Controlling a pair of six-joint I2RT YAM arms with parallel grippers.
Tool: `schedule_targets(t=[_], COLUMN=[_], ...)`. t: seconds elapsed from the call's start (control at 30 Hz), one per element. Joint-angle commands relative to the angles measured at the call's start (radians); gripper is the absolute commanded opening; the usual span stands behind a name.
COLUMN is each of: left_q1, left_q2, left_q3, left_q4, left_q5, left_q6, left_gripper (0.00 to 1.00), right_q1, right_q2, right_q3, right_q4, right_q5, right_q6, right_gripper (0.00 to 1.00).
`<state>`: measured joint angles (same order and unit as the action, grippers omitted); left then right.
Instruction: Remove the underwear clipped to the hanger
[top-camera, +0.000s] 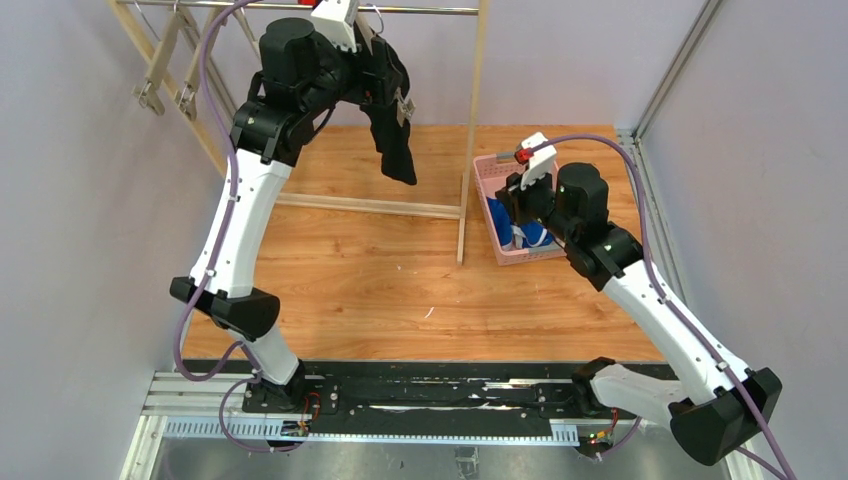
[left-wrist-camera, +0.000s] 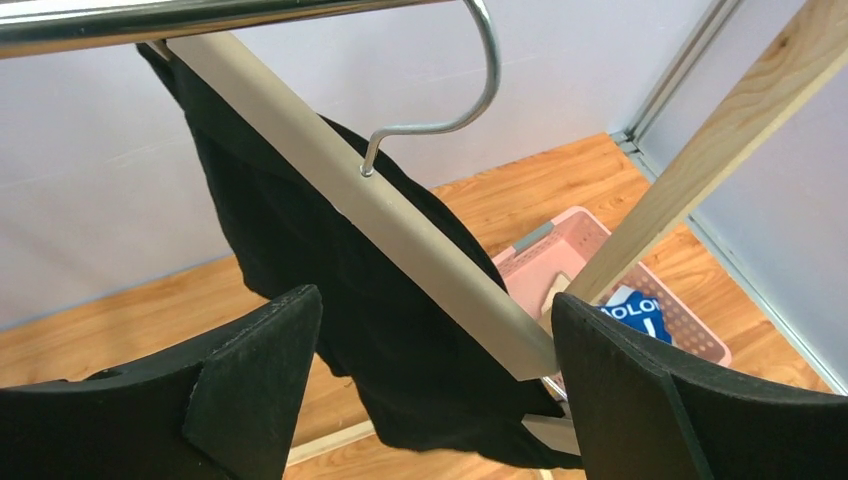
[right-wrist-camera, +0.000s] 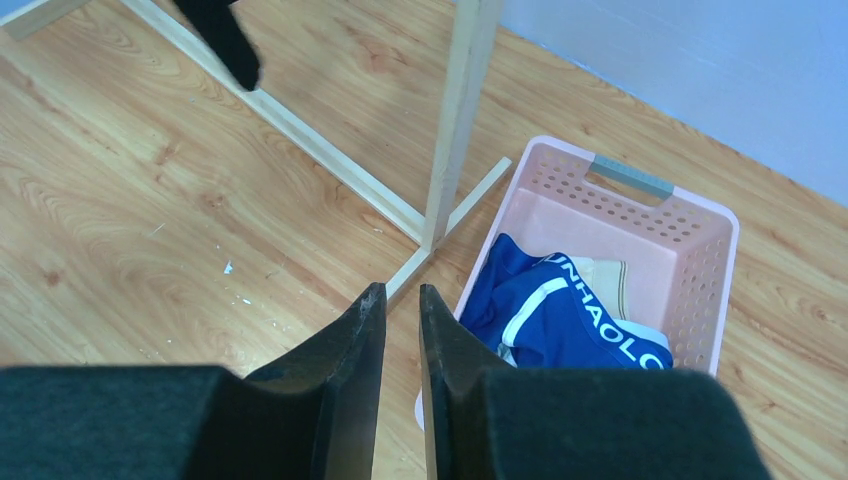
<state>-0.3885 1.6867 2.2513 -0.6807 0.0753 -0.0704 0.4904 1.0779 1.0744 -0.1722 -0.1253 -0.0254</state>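
Note:
The black underwear (top-camera: 396, 140) hangs from a pale wooden hanger (left-wrist-camera: 400, 225) hooked on the metal rail (left-wrist-camera: 200, 22); it fills the middle of the left wrist view (left-wrist-camera: 400, 330). My left gripper (top-camera: 380, 75) is open up at the rail, one finger on each side of the hanger's lower end and the cloth (left-wrist-camera: 435, 300), not touching either. The blue underwear (right-wrist-camera: 560, 320) with white lettering lies in the pink basket (right-wrist-camera: 722, 260) on top of the cream one (right-wrist-camera: 605, 275). My right gripper (right-wrist-camera: 402, 290) is slightly open and empty, above the floor beside the basket's left edge.
The wooden rack's upright post (top-camera: 470, 130) stands between the hanger and the basket (top-camera: 484, 172), with its base bars on the floor (right-wrist-camera: 330, 150). Empty hangers (top-camera: 160, 80) hang at the rail's left end. Purple walls close in at the back and sides.

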Motion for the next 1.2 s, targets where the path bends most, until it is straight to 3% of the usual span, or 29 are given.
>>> schedule_targets(t=[0.0,0.2,0.4,0.77,0.9,1.0,1.17], left_q1=[-0.008,-0.008,-0.008,-0.008,-0.008,-0.008,-0.007], left_q2=[0.004,-0.027,-0.069,-0.07,-0.059,-0.053,-0.043], left_q3=[0.038,0.0,-0.038,-0.052,-0.05,-0.051,-0.043], left_q4=[0.028,0.028,0.025,0.027,0.021,0.015,0.01], left_q5=[-0.035,-0.106,-0.157,-0.168,-0.165,-0.158,-0.156], left_q6=[0.004,0.033,0.061,0.079,0.083,0.088,0.094], left_gripper=[0.95,0.91,0.66,0.58,0.5,0.38,0.02], right_q1=[0.026,0.029,0.031,0.033,0.034,0.034,0.034], right_q2=[-0.015,-0.013,-0.01,-0.022,-0.029,-0.035,-0.041], right_q3=[0.005,-0.021,-0.032,-0.042,-0.052,-0.058,-0.068], right_q4=[-0.019,-0.009,-0.006,-0.004,0.002,0.009,0.011], right_q5=[0.047,0.04,0.043,0.051,0.054,0.059,0.069], right_q6=[-0.03,-0.012,-0.001,-0.003,-0.009,-0.01,-0.014], right_gripper=[0.19,0.19,0.18,0.18,0.19,0.19,0.19])
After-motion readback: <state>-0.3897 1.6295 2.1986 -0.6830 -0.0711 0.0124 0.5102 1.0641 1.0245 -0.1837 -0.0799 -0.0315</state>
